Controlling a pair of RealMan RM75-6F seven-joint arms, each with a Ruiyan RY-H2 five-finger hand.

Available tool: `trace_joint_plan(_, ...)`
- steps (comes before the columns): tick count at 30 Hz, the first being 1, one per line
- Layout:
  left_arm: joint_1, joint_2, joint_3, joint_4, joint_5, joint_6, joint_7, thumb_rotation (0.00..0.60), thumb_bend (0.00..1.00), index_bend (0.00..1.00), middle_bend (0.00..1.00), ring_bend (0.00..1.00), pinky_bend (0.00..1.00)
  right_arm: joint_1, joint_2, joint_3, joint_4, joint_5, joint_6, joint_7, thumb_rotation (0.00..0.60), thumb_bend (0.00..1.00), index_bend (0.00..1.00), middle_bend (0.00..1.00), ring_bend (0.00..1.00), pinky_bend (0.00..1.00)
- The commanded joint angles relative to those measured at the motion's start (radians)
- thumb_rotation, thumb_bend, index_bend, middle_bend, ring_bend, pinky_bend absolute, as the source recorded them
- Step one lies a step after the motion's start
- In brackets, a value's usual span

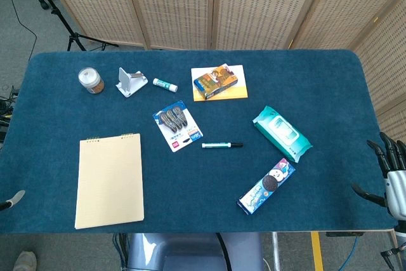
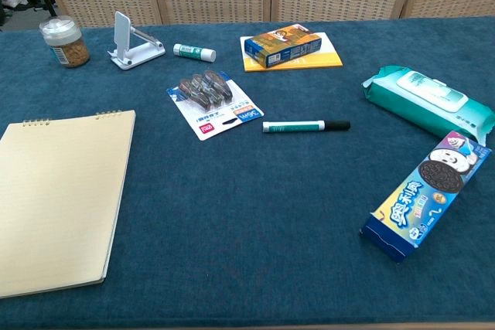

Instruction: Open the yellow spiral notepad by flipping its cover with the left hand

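Blue table first, then the yellow spiral notepad lying flat and closed at about 8 o'clock, right hand at 4 o'clock off the edge, fingers spread holding nothing, left hand barely peeking in so can't tell.

Yellow spiral notepad lies flat on the blue table cloth at the near left, closed, plain pale-yellow cover facing up. Wire binding runs along its far short edge, showing as two short coil sections near the corners; long sides run toward the near table edge, slightly tilted. Nothing touches it; it sits well apart from other items.
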Motion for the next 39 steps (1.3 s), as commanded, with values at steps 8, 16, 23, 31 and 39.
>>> trace_joint_plan(8,-0.016,0.024,0.062,0.008,0.096,-0.016,-0.028,0.600,0.00,0.00,0.00,0.00,0.00,0.000,0.000,-0.003,0.002,-0.004,0.004,0.014,0.600,0.00,0.12,0.00,0.00,0.00)
trace_joint_plan(16,-0.098,-0.016,0.193,0.053,0.319,-0.122,0.042,0.600,0.00,0.00,0.00,0.00,0.00,-0.005,0.005,-0.002,-0.006,-0.003,0.013,0.033,0.600,0.00,0.12,0.00,0.00,0.00)
trace_joint_plan(23,-0.140,-0.124,0.252,0.151,0.433,-0.150,0.094,0.600,0.00,0.00,0.00,0.00,0.00,-0.003,0.009,-0.002,-0.001,0.006,0.001,0.059,0.600,0.00,0.12,0.00,0.00,0.00)
trace_joint_plan(31,-0.167,-0.173,0.294,0.217,0.456,-0.174,0.080,0.600,0.04,0.00,0.00,0.00,0.00,-0.005,0.013,-0.002,0.000,0.006,0.005,0.080,0.600,0.00,0.12,0.00,0.00,0.00)
trace_joint_plan(39,-0.177,-0.205,0.297,0.250,0.431,-0.184,0.084,0.600,0.10,0.00,0.00,0.00,0.00,-0.003,0.013,-0.004,0.000,0.001,0.002,0.082,0.600,0.00,0.12,0.00,0.00,0.00)
